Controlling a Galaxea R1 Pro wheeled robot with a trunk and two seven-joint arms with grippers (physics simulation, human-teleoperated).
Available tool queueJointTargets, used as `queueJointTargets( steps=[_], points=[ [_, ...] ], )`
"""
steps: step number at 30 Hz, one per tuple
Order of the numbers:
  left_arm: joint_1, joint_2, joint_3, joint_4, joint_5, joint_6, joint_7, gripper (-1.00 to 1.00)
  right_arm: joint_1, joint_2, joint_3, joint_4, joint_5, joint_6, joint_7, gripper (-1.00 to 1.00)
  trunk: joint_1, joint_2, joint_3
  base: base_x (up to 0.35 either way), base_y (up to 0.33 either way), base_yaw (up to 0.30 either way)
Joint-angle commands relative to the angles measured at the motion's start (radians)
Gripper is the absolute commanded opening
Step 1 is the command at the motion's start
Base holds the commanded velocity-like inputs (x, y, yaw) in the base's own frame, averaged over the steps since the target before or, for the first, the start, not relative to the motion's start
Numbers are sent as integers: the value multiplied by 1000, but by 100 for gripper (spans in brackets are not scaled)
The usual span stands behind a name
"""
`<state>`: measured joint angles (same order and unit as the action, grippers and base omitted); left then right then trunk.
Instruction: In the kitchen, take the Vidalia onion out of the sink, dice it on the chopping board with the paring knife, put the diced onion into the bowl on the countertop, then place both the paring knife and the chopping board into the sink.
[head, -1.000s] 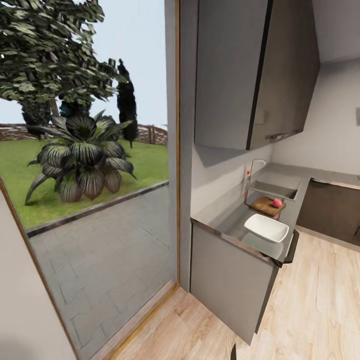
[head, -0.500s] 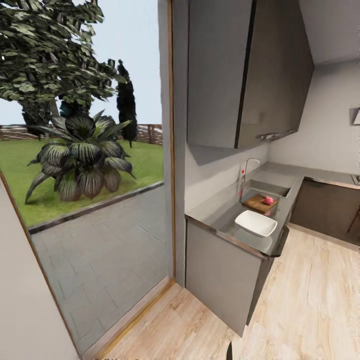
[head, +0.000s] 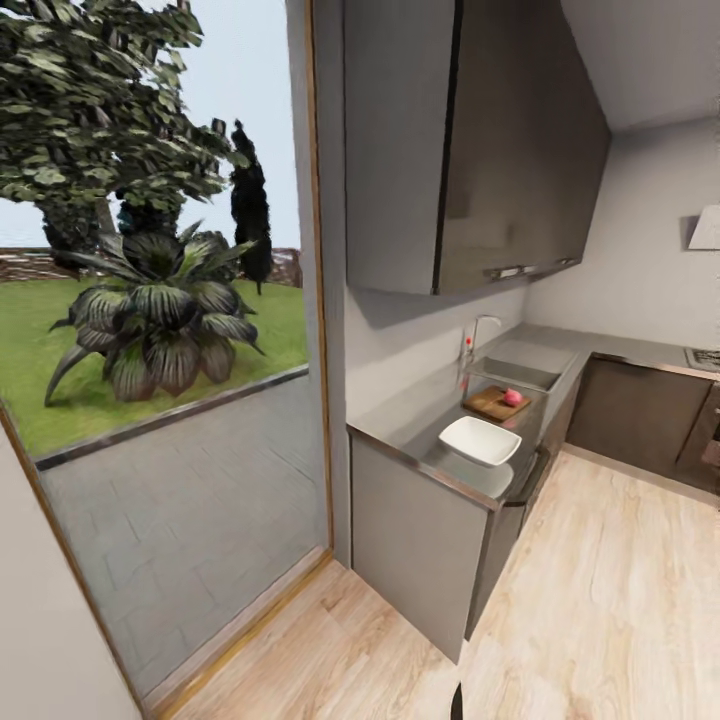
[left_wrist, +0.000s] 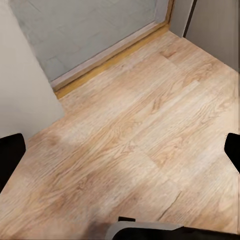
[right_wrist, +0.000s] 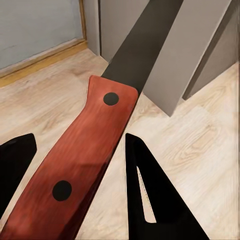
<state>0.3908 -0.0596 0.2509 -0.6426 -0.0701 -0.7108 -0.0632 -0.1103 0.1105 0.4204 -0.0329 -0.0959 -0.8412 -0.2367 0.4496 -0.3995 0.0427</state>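
Now my view has swung; the counter (head: 400, 425) looks farther off. My right pincer (right_wrist: 75, 150) grips the knife (right_wrist: 85, 165); the left pincer (left_wrist: 120, 150) is wide open, empty.

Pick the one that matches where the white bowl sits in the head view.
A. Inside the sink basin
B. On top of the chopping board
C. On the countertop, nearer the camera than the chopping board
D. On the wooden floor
C: the bowl rests on the grey countertop, with the chopping board behind it, toward the sink.
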Motion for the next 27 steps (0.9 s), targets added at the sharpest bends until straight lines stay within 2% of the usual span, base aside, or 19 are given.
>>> queueJointTargets(
  steps=[1,19,24,26,27],
  points=[
    [0,-2,8,0,-7,0,-6,100,0,0,9,1,-9,-3,-1,-100,0,-1,0,0,-314,0],
    [0,-2,8,9,-7,1,-3,100,0,-3,8,1,-9,-3,-1,-100,0,-1,0,0,-318,0],
    [0,-2,8,10,-7,1,-3,100,0,-30,8,1,-8,-3,0,-100,0,-1,0,0,-319,0],
    [0,-2,8,12,-6,1,-2,100,0,-54,8,3,-9,-3,-1,-100,0,-1,0,0,-319,0],
    [0,-2,8,22,-6,2,-2,100,0,-92,8,7,-13,-10,-1,-100,0,-1,0,0,-319,0]
  ],
)
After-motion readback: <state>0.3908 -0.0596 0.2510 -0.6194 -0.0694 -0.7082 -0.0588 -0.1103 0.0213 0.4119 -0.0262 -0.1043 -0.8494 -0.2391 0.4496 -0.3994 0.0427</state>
